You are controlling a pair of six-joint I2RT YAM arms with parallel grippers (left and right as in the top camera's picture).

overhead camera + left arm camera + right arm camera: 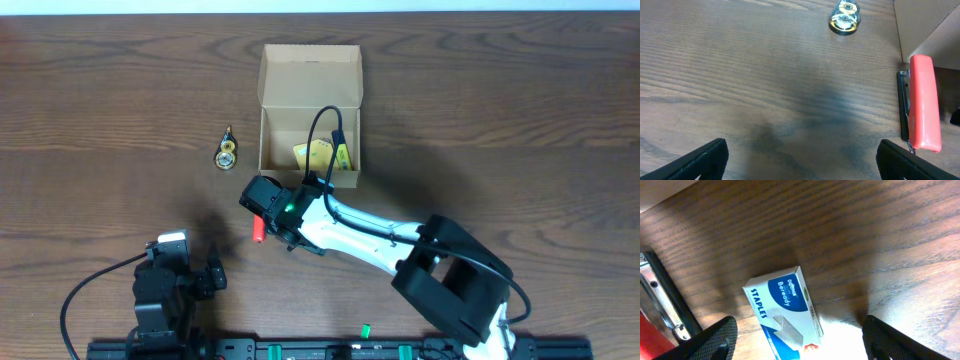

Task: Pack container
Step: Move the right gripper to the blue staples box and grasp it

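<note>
The white-shelled, black-jointed right arm (360, 238) is showing a small green light (290, 209) and wearing a thin looping black cable (312, 130), while the all-black left arm (160, 292) is wearing another.

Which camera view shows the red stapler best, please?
The left wrist view: the red stapler shows nearly whole. Overhead, the right gripper covers all but one red end; the right wrist view catches only its metal edge and part of its red body.

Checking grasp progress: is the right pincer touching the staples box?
Apart. Right wrist view shows bare table between the staples box and each finger of the right pincer.
</note>
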